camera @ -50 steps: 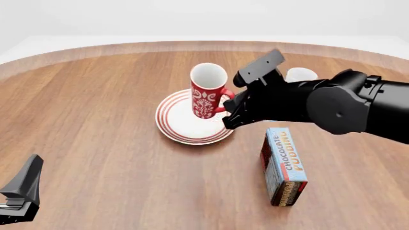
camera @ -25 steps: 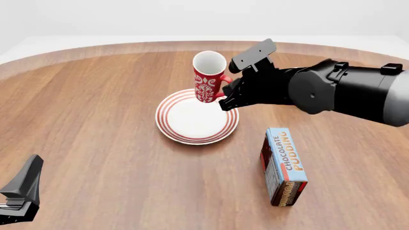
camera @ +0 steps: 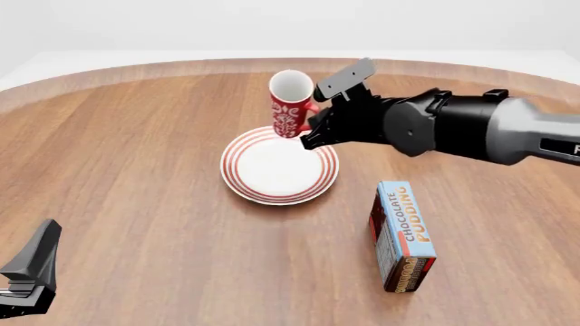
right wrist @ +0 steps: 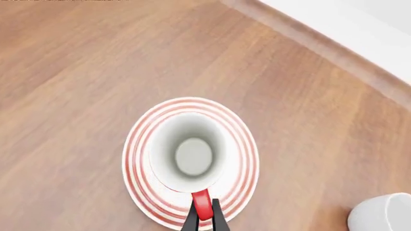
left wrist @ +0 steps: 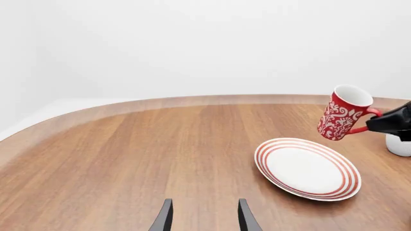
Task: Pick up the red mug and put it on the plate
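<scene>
The right gripper (camera: 313,129) is clenched on the red handle of the tall red mug with white ornamental pattern (camera: 290,104), holding it in the air, tilted, above the far edge of the round white plate with concentric red rings (camera: 238,178). In the right wrist view the mug's white inside (right wrist: 190,153) sits directly over the plate (right wrist: 134,163), the handle pinched between the fingers (right wrist: 192,222). The left gripper (left wrist: 204,219) rests low at the near left of the wooden table (camera: 136,170), fingers apart and empty. A plain white mug (right wrist: 383,215), seemingly upright, stands beyond the plate; a chocolate pudding box (camera: 403,234) lies nearer.
</scene>
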